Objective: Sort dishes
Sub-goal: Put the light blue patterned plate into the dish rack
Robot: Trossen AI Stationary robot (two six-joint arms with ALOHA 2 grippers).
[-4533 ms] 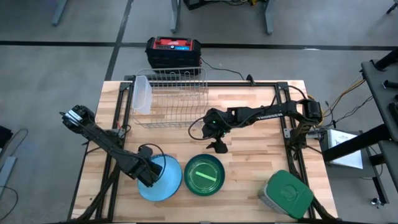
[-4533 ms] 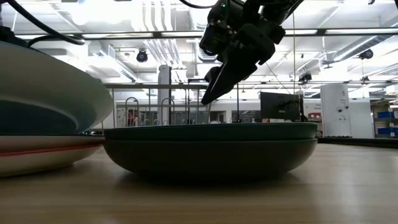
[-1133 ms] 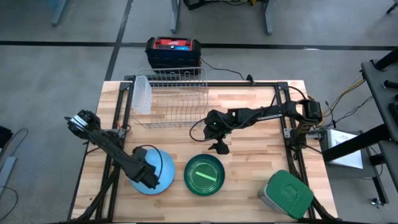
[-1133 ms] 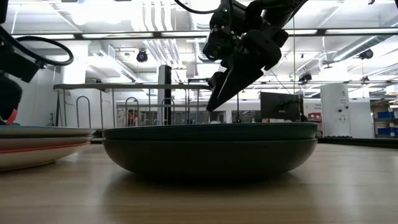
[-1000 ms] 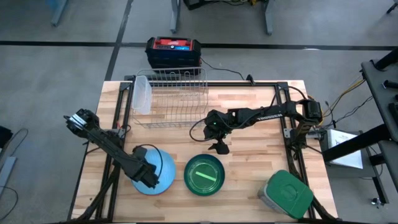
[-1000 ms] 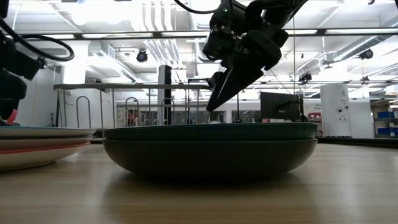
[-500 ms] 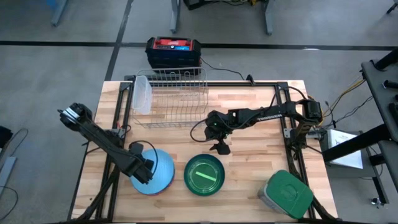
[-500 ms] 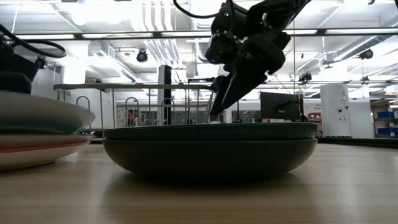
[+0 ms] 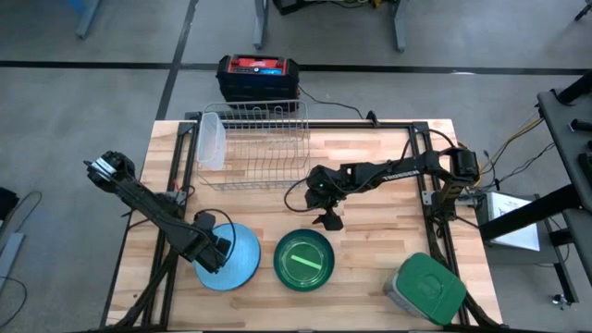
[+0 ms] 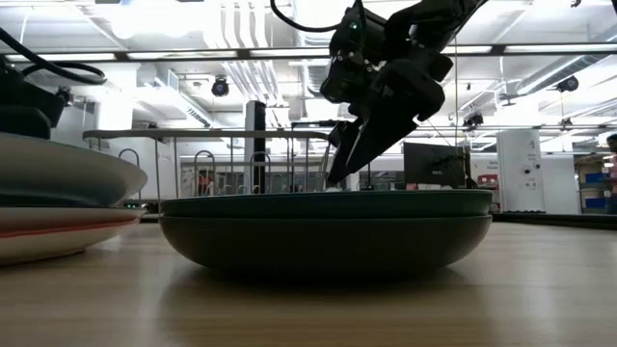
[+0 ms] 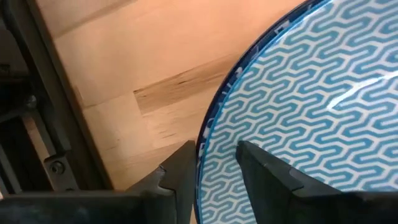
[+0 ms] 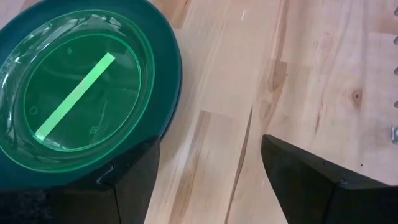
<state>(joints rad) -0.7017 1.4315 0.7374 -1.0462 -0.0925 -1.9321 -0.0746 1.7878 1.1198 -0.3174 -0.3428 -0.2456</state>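
Note:
A light blue patterned plate (image 9: pixel 239 261) lies at the table's near left on a white bowl with a red stripe (image 10: pixel 48 236). My left gripper (image 9: pixel 215 252) points down at the plate's left rim and is closing on it. In the low view the plate (image 10: pixel 58 173) rises toward the left. A dark green bowl (image 9: pixel 303 261) holding a lime green dish (image 12: pixel 74 93) rests on the table to its right. My right gripper (image 9: pixel 326 220) hangs open above the table just beyond the bowl, with nothing between its fingers. My left gripper has the plate's left rim (image 11: pixel 208 140) between its two fingers, coming from above. One finger (image 11: pixel 181 169) stands outside the rim and the other (image 11: pixel 258 163) on the patterned upper face. The plate's left side is tipped up; the rest stays over the striped bowl.
A wire rack (image 9: pixel 254 148) stands at the far left with a clear container (image 9: pixel 211 141) at its left end. A grey container with a green lid (image 9: pixel 427 289) sits at the near right corner. Bare wood lies between rack and bowls.
My left gripper has gone toward the table's left edge, from over the plate to its left rim. The blue plate, which lay flat on the striped bowl, now stands tipped with its left side raised.

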